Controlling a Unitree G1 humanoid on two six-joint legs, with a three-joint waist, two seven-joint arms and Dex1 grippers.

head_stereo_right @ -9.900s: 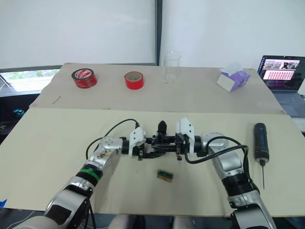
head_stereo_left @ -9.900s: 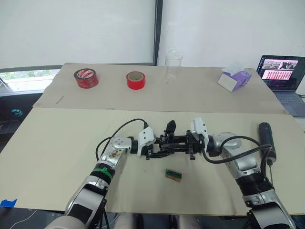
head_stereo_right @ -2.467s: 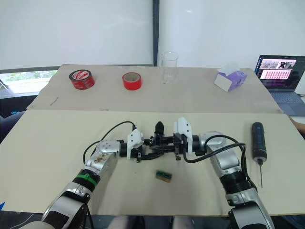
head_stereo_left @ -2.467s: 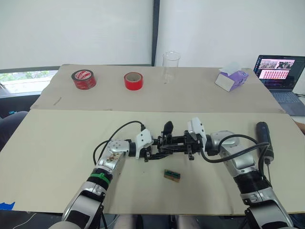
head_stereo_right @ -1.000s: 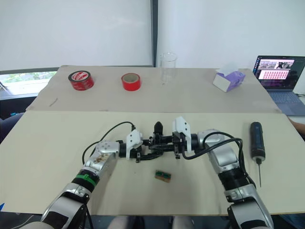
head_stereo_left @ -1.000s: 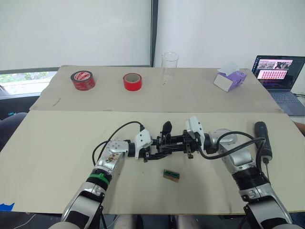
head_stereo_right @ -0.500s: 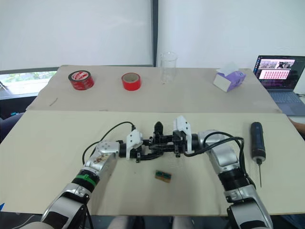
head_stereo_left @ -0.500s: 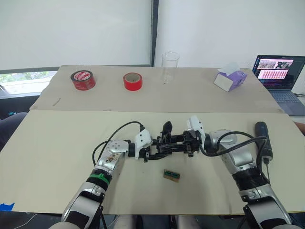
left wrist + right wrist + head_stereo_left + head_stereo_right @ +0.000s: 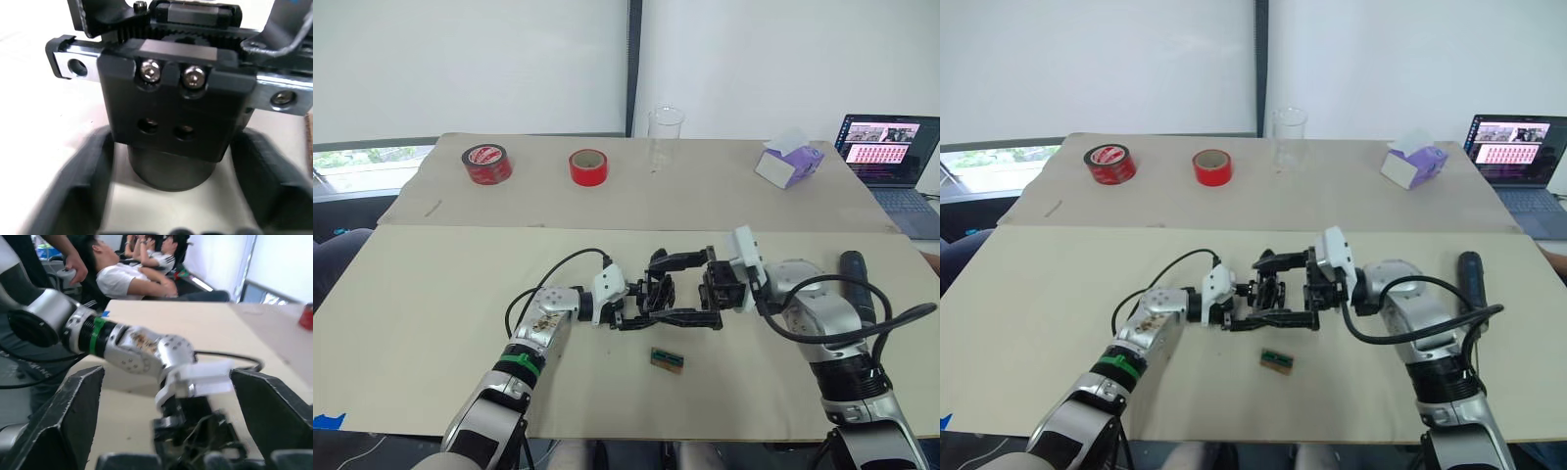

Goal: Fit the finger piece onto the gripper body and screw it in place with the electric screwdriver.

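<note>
The gripper body (image 9: pixel 656 292) rests mid-table, a small black block with two screws (image 9: pixel 171 74) on its face and a round base (image 9: pixel 171 171). A pointed black finger piece (image 9: pixel 657 258) seems to rise from its far side, hard to tell apart from the claw beside it. My left gripper (image 9: pixel 641 300) is open, its fingers (image 9: pixel 83 181) flanking the round base with gaps on both sides. My right gripper (image 9: pixel 664 289) is open wide, one finger above the body and one below. The electric screwdriver (image 9: pixel 854 266) lies at the right, partly behind my right arm.
A small green-brown block (image 9: pixel 668 359) lies just in front of the grippers. At the back stand two red tape rolls (image 9: pixel 487 163) (image 9: pixel 588 166), a clear glass (image 9: pixel 667 137), a purple tissue box (image 9: pixel 790 164) and a laptop (image 9: pixel 886 147). People (image 9: pixel 132 274) sit beyond the table's left end.
My right gripper has opened wide and drawn back a little to the right, letting go of the gripper body. The left gripper has opened too. The body stays where it was.
</note>
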